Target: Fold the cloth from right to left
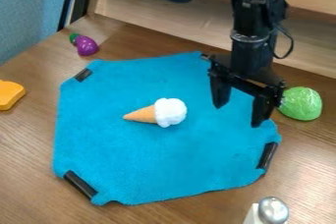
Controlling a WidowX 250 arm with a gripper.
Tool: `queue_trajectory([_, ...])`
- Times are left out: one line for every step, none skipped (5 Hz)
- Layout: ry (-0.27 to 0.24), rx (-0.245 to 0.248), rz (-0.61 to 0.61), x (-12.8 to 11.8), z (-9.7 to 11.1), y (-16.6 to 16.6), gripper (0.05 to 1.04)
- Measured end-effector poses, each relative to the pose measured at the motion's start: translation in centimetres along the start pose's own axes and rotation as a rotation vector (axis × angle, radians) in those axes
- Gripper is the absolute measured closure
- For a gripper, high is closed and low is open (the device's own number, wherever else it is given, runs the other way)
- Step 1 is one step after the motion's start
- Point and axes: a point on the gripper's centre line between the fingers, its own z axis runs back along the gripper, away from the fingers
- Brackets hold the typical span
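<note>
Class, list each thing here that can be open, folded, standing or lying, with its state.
Cloth, spread out, unfolded
Gripper, open, empty
Toy ice cream cone, lying on the cloth
Toy eggplant, lying on the table
Silver-capped container, standing, cap on

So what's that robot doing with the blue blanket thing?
The black two-finger robot gripper is hanging open over the bright blue, fuzzy cloth, towards the right of the picture, and holds nothing. Its job is to fold the cloth from right to left, but the cloth lies spread out, not folded yet. A toy ice cream cone with a white top and orange-tan cone is lying on it.
</note>
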Motion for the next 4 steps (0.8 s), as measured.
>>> queue_trajectory([0.013, 0.008, 0.009, 0.9, -1.5, -1.4, 0.083])
queue_trajectory([0.009, 0.023, 0.022, 1.7, -2.1, -2.8, 0.083])
queue_trajectory([0.012, 0.04, 0.043, 1.8, -2.9, -4.2, 0.083])
queue_trajectory([0.018, 0.052, 0.056, 1.6, -3.4, -4.8, 0.083])
